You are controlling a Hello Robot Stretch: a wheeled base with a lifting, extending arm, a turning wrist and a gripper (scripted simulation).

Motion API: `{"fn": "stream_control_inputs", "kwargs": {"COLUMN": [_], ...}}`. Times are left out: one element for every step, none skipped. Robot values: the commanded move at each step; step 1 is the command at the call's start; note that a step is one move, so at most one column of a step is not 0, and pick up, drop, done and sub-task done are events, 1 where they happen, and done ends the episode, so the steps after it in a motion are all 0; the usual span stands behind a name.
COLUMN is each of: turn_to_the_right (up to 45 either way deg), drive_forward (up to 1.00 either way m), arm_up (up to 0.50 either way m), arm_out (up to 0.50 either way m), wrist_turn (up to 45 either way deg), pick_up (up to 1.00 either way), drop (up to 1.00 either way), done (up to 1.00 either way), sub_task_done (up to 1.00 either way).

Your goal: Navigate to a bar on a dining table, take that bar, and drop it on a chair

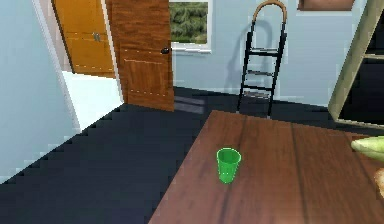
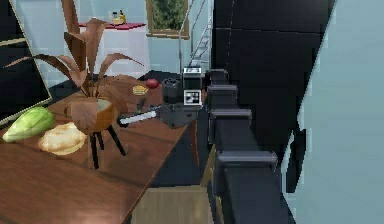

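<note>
Rising from the arm side view's bottom edge, the dark square-section arm (image 2: 240,150) runs out over the edge of the brown wooden tabletop (image 2: 60,185). It ends at two small white squares with black marks (image 2: 192,88). Left of them the pincer (image 2: 130,120) points its thin fingers along the wood toward a round brown pot on dark legs (image 2: 93,112) with long brown leaves. Things stand on the wood at and behind the fingers, so I cannot tell whether the pincer holds anything, or whether it touches the pot.

Left of the pot lie a pale yellow lump (image 2: 62,139) and, beside it, a green leafy lump (image 2: 28,124). Just beyond the pincer sit a small tan-orange blob (image 2: 140,91) and a small red blob (image 2: 152,84), close together near the tabletop's far end. They are too small to tell which, if either, is the bar.

The forward view gives another stretch of the same brown wood, with a bright green plastic cup (image 1: 229,165) standing upright near its middle and a yellow-green lump (image 1: 368,146) at the right edge.

Past the tabletop lies a dark floor (image 1: 100,150) under pale blue walls (image 1: 20,90). A brown wooden door (image 1: 140,50) stands ajar with an orange door (image 1: 85,35) behind it. Beside them is a window onto greenery (image 1: 190,22) and a black ladder-like frame with an arched wooden top (image 1: 262,60). Far off in the arm side view stands a small red-topped table (image 2: 125,26).
</note>
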Motion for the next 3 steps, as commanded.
{"fn": "stream_control_inputs", "kwargs": {"turn_to_the_right": [0.0, 0.0, 0.0], "drive_forward": [0.00, 0.00, 0.00], "arm_up": [0.00, -0.32, -0.32], "arm_out": [0.00, 0.00, 0.00], "wrist_turn": [24.0, 0.0, 0.0], "pick_up": [0.00, 0.00, 0.00], "drop": [0.00, 0.00, 0.00], "done": [0.00, 0.00, 0.00], "sub_task_done": [0.00, 0.00, 0.00]}}
